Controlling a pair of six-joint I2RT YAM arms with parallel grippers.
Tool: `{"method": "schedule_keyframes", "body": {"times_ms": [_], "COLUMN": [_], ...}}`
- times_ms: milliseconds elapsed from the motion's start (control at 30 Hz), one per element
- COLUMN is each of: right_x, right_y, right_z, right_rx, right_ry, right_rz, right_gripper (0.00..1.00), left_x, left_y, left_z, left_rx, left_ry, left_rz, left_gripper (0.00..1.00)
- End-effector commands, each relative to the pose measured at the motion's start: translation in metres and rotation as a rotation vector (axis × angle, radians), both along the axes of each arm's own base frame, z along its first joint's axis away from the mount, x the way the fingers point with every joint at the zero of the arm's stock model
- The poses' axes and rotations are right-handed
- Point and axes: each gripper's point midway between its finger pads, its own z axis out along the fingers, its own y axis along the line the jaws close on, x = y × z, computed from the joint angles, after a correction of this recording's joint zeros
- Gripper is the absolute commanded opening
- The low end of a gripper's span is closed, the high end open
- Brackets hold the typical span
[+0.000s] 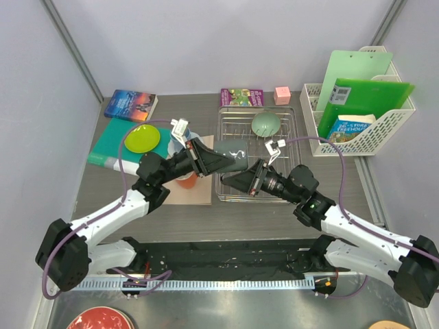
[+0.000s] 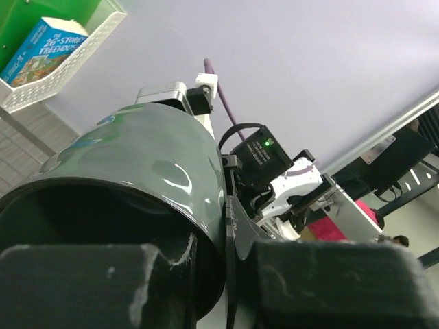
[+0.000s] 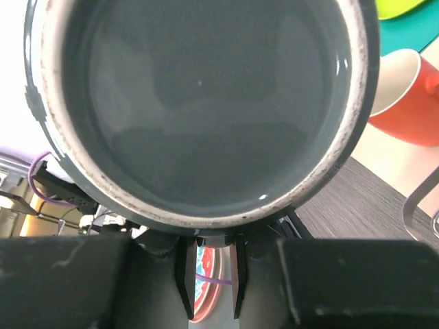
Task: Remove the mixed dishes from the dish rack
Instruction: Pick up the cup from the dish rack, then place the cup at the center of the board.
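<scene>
Left fingers (image 2: 82, 288) clamp the cup (image 1: 235, 154) at its rim, mouth facing them; right fingers are opening at its base.

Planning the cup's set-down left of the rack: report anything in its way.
The orange mug sits on the mat beside the dish rack, under the left end effector; the right end effector is letting go of the grey cup.

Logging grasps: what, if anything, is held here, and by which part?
A dark grey cup, held by the left fingers only: the right fingers are opening at its base, and the left fingers clamp its wall.
</scene>
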Motion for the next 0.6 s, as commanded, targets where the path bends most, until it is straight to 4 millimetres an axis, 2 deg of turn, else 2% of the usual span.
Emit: {"method": "schedule_keyframes", "body": {"times_ms": [0, 33, 67, 100, 133, 167, 200, 233, 300, 367, 400, 467, 500, 533, 567], "right_x": [0.028, 0.033, 0.037, 0.049, 0.054, 0.060, 0.064, 0.074, 0.077, 0.082, 0.083, 0.086, 0.086, 0.086, 0.087], "right_y": [-0.015, -0.018, -0.023, -0.034, -0.040, -0.053, -0.062, -0.076, -0.091, -0.109, -0.115, -0.129, -0.133, -0.136, -0.139], "right_z": [0.020, 0.024, 0.005, -0.001, 0.003, -0.015, -0.019, -0.019, -0.030, -0.036, -0.038, -0.046, -0.048, -0.050, -0.054], "right_rx": [-0.095, -0.117, -0.200, -0.258, -0.281, -0.368, -0.409, -0.443, -0.512, -0.573, -0.590, -0.643, -0.659, -0.672, -0.697], "right_ry": [-0.159, -0.156, -0.102, -0.103, -0.105, -0.059, -0.060, -0.056, -0.033, -0.022, -0.017, -0.002, 0.004, 0.008, 0.008], "right_rz": [-0.171, -0.204, -0.230, -0.314, -0.354, -0.413, -0.455, -0.543, -0.606, -0.688, -0.715, -0.775, -0.790, -0.803, -0.812], "right_gripper": [0.51, 0.65, 0.75, 0.88, 0.93, 0.99, 1.00, 1.00, 1.00, 1.00, 1.00, 1.00, 1.00, 1.00, 1.00], "left_x": [0.008, 0.014, 0.014, 0.019, 0.024, 0.031, 0.033, 0.040, 0.048, 0.059, 0.063, 0.078, 0.085, 0.091, 0.097], "left_y": [0.000, 0.001, 0.005, 0.008, 0.012, 0.019, 0.025, 0.033, 0.047, 0.062, 0.073, 0.096, 0.116, 0.127, 0.142], "left_z": [0.005, -0.008, -0.005, -0.003, -0.006, -0.021, -0.011, -0.012, -0.021, -0.017, -0.028, -0.023, -0.040, -0.031, -0.037], "left_rx": [0.035, 0.088, 0.106, 0.140, 0.174, 0.248, 0.257, 0.290, 0.352, 0.373, 0.427, 0.479, 0.568, 0.595, 0.661], "left_ry": [0.035, 0.084, 0.075, 0.050, 0.049, 0.101, 0.083, 0.065, 0.099, 0.092, 0.134, 0.129, 0.189, 0.184, 0.196], "left_rz": [0.039, 0.069, 0.092, 0.128, 0.164, 0.214, 0.254, 0.301, 0.368, 0.438, 0.486, 0.595, 0.693, 0.742, 0.811], "left_gripper": [0.00, 0.00, 0.00, 0.00, 0.00, 0.00, 0.00, 0.00, 0.00, 0.00, 0.00, 0.00, 0.00, 0.00, 0.00]}}
